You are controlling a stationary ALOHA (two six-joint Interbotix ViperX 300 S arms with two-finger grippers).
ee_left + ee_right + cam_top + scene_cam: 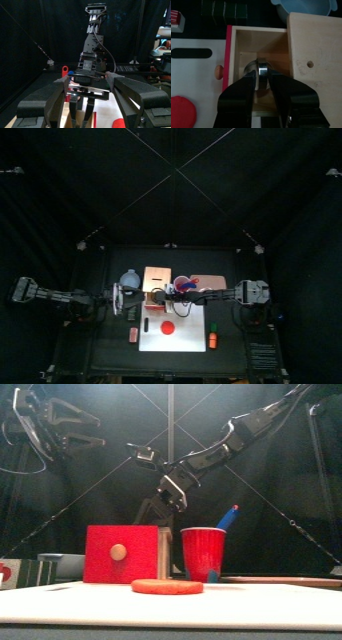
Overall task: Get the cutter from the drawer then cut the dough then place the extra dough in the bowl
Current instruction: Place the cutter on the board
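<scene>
- The right tool (261, 76) reaches into the open drawer (271, 45) of the wooden box (314, 55), clenched on the metal cutter (261, 65).
- The left tool (87, 97) hangs released, jaws wide apart, over the desk's left side.
- The red dough (168, 327) lies flat on the white board (194, 343) by the desk's front edge.
- The bowl (130, 280) sits just beside the box.

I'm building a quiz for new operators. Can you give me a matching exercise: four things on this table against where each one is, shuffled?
1. dough
2. cutter
3. blue knife
4. bowl

A. in the red cup
B. beside the wooden box
C. on the white board
D. in the open drawer

Pairs: 1-C, 2-D, 3-A, 4-B.
</scene>
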